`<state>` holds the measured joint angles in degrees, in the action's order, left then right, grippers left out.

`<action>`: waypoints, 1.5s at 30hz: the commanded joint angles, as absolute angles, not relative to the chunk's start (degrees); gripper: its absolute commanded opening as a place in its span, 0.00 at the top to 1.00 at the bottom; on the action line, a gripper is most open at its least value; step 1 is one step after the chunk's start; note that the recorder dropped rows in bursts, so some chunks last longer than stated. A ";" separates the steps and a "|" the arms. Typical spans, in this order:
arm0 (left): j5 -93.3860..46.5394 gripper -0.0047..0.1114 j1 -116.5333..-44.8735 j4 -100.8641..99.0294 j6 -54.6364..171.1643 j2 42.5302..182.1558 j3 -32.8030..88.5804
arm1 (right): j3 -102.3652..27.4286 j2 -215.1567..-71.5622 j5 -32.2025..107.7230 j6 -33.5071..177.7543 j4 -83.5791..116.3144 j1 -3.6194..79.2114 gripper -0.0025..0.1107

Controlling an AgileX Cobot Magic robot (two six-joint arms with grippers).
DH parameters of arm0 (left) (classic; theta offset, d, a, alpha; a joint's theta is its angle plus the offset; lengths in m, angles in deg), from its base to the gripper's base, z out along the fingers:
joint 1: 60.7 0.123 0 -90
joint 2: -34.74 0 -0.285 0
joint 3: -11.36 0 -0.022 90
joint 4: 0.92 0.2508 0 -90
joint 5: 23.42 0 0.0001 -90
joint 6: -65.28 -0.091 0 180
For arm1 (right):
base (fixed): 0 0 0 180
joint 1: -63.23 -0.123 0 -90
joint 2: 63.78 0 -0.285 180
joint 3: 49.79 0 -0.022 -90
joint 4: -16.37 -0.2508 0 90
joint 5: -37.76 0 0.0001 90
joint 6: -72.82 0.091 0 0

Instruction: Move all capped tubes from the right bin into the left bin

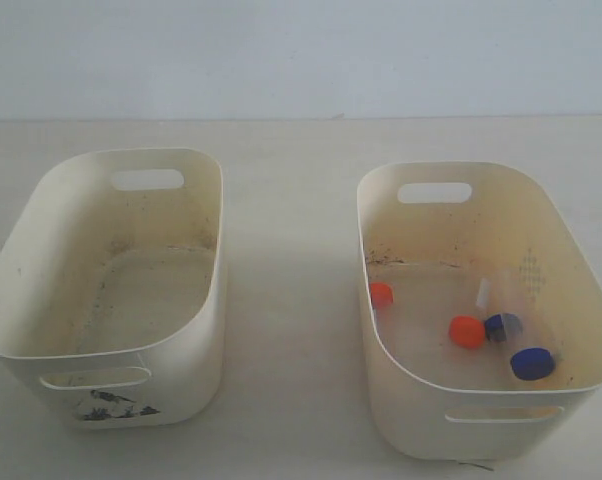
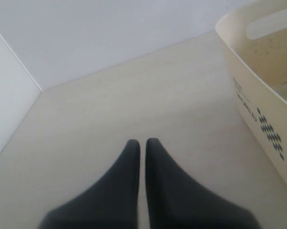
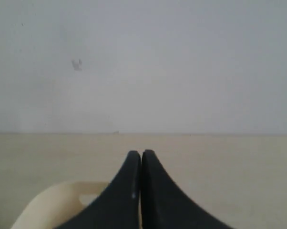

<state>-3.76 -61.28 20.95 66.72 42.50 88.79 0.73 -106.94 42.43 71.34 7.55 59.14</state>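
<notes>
Capped tubes (image 1: 467, 331), four small clear plastic ones with round screw caps, two orange and two blue, all lie on the floor of the cream-white oblong plastic right bin (image 1: 401, 420). None is in the smudged cream-white left bin (image 1: 181, 390) standing beside it. You should find them light, stiff, slick and apt to roll, so pinch each across its cap. Your left gripper (image 2: 142, 141) and right gripper (image 3: 141, 152) are closed, empty and outside the right bin.

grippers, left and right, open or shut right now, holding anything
Left gripper: shut, holding nothing.
Right gripper: shut, holding nothing.
</notes>
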 commanded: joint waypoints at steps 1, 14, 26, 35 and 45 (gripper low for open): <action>-3.89 0.92 -61.26 21.01 67.27 42.53 88.58 | -1.76 -112.74 51.71 71.90 6.21 59.20 0.98; -3.89 0.92 -61.26 21.01 67.27 42.53 88.58 | -18.52 -130.02 63.12 81.38 5.69 39.95 0.98; -3.89 0.92 -61.26 21.01 67.27 42.53 88.58 | -44.56 -154.63 99.41 101.44 31.72 34.12 0.98; -3.89 0.92 -61.26 21.01 67.27 42.53 88.58 | -47.53 -163.92 106.10 103.65 30.28 34.12 0.98; -3.89 0.92 -61.26 21.01 67.27 42.53 88.58 | -43.94 -166.79 101.69 101.36 28.08 34.12 0.98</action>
